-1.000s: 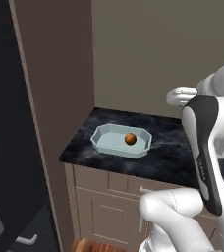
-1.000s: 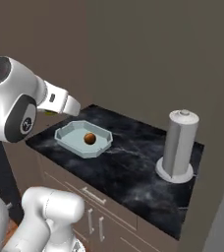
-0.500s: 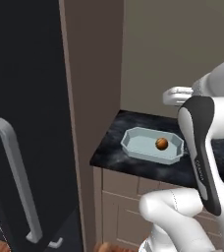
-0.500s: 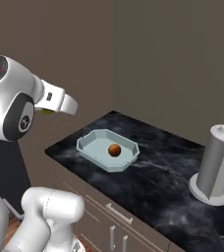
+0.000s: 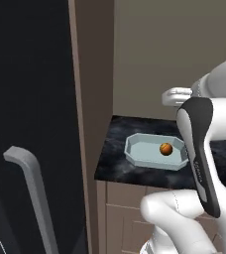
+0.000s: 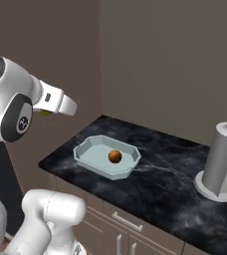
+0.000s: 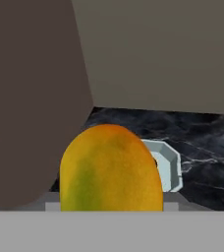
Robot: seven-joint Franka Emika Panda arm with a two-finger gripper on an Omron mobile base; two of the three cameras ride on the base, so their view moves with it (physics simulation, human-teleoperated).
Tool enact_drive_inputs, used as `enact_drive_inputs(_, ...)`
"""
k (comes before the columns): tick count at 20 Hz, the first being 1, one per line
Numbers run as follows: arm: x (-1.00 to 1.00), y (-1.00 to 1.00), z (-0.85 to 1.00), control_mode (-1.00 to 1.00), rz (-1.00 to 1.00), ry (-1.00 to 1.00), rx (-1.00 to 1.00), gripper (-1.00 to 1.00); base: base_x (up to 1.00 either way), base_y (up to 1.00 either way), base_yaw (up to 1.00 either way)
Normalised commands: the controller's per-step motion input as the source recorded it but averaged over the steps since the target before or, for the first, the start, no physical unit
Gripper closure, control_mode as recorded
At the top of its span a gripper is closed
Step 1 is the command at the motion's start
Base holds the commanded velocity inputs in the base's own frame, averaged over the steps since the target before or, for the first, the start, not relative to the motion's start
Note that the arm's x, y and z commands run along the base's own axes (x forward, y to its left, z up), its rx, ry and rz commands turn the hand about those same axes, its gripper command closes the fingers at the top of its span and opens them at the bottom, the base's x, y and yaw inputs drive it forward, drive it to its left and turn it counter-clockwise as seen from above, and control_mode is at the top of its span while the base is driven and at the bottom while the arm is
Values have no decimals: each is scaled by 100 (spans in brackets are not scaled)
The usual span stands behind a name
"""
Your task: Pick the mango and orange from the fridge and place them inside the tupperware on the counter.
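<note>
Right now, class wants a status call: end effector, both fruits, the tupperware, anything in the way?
End effector shut on mango, short of the counter. Orange already in tupperware. Paper towel roll well off to the side; nothing seen blocking.

The orange (image 6: 115,156) sits in the tupperware (image 6: 88,158) on the black worktop (image 6: 165,179), well apart from a grey paper-towel roll (image 6: 222,159).
</note>
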Motion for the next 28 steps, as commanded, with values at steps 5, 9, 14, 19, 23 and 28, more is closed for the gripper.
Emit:
enact_drive_inputs(5, 0, 0, 0, 100, 0, 0, 0, 100, 38, 1, -22)
enact_drive_inputs(9, 0, 0, 0, 100, 0, 0, 0, 100, 37, 0, -13)
enact_drive_inputs(14, 24, 0, 0, -100, -1, 14, 0, 100, 27, 0, -7)
enact_drive_inputs(19, 66, 0, -38, -100, 0, 53, 3, 100, 0, 0, 0)
enact_drive_inputs(23, 50, 0, -81, -100, 0, 44, 9, 100, 0, 0, 0)
enact_drive_inputs(28, 31, 0, -93, -100, 0, 7, 10, 100, 0, 0, 0)
